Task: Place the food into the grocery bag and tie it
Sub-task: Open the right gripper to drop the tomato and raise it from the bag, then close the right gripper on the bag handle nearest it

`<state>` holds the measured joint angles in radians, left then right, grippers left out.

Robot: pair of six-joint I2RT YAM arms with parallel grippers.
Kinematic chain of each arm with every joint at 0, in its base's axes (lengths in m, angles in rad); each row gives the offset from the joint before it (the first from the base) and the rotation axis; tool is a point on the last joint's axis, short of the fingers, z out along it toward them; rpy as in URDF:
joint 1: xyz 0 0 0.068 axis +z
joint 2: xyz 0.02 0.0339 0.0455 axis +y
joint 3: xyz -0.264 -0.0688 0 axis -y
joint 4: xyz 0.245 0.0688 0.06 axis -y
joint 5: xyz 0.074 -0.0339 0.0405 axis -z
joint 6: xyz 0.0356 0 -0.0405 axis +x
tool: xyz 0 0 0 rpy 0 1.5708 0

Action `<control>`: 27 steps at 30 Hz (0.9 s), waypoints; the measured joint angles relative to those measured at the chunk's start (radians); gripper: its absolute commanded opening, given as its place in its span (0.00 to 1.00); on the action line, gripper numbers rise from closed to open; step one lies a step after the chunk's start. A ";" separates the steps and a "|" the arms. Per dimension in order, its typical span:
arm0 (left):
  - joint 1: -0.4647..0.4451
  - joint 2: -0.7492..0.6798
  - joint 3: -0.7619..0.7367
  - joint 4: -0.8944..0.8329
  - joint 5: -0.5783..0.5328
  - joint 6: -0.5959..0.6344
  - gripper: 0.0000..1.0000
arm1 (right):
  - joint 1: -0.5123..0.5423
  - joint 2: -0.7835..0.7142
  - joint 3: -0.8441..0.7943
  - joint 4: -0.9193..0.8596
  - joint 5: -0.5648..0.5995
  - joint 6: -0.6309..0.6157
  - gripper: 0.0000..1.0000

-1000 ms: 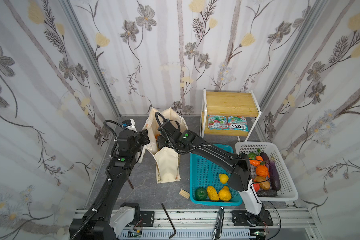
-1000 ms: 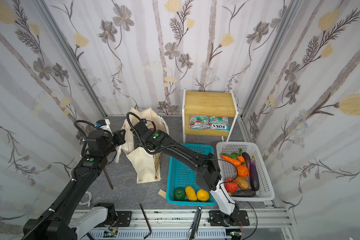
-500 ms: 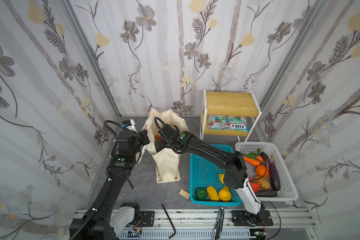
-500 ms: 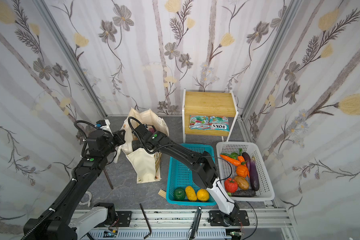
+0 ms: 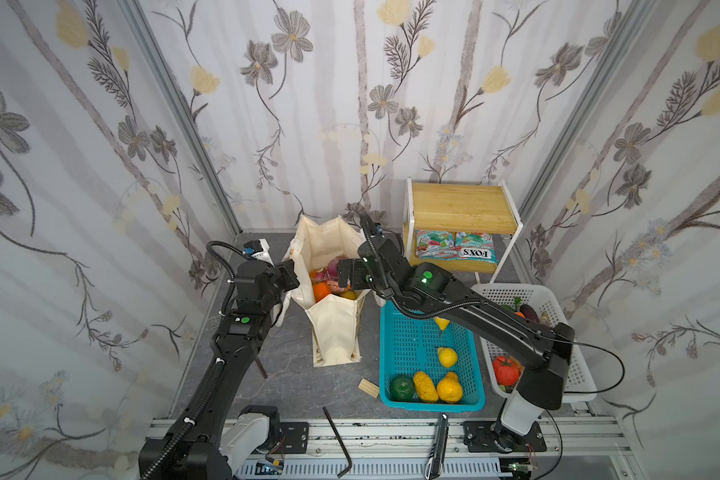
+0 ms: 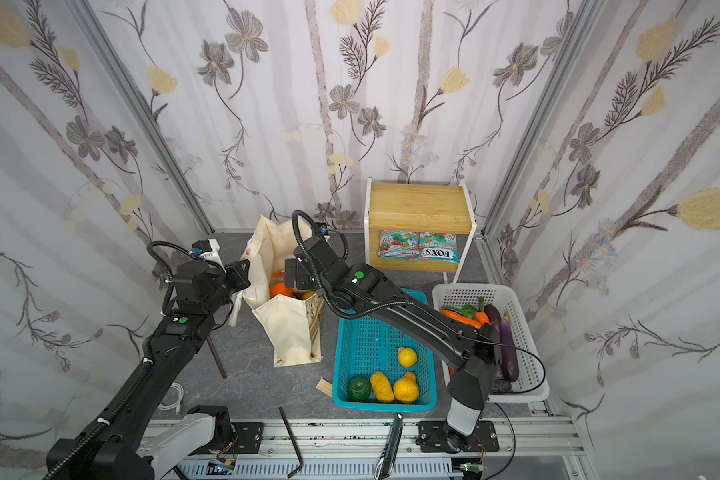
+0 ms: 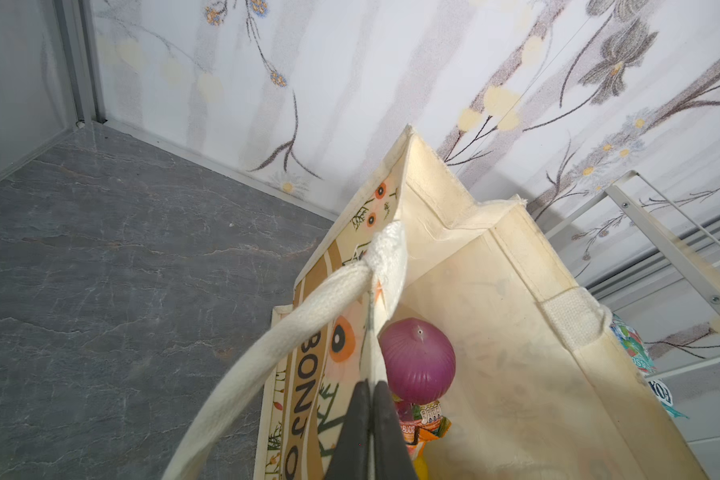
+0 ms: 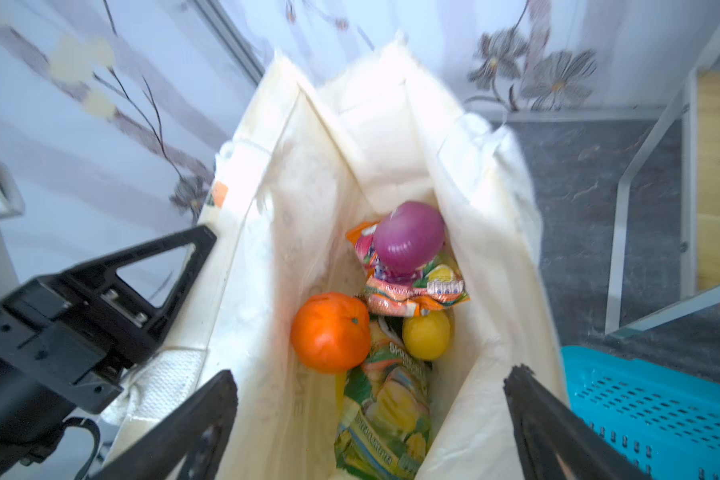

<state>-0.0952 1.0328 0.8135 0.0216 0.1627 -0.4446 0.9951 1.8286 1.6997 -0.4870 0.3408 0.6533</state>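
Gaping right claw (image 8: 371,372) above bagged orange (image 8: 331,332)

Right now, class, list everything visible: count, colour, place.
grocery bag: 1, cream, table
purple onion: 1, purple, in bag
orange: 1, orange, in bag
lemon: 1, yellow, in bag
snack packets: 2, orange, green, in bag
teal basket: 1, teal, holding fruit
white basket: 1, white, holding vegetables
FOX'S packets: 2, teal-red, under wooden shelf
wooden block: 1, tan, table
hex key: 1, black, front rail
left gripper: 1, black, shut on bag
right gripper: 1, black, open over bag
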 measured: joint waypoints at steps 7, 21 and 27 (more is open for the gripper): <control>0.000 -0.018 -0.003 0.000 -0.006 0.009 0.00 | -0.109 -0.235 -0.386 0.297 -0.020 0.017 1.00; -0.001 -0.024 -0.006 -0.001 -0.013 0.018 0.00 | -0.258 -0.337 -0.602 0.481 -0.197 0.091 1.00; -0.001 -0.024 -0.006 0.000 -0.012 0.018 0.00 | -0.244 -0.232 -0.541 0.493 -0.268 0.105 0.96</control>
<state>-0.0963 1.0088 0.8070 0.0212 0.1509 -0.4267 0.7509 1.5963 1.1584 0.0059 0.0727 0.7582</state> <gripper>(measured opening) 0.051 0.994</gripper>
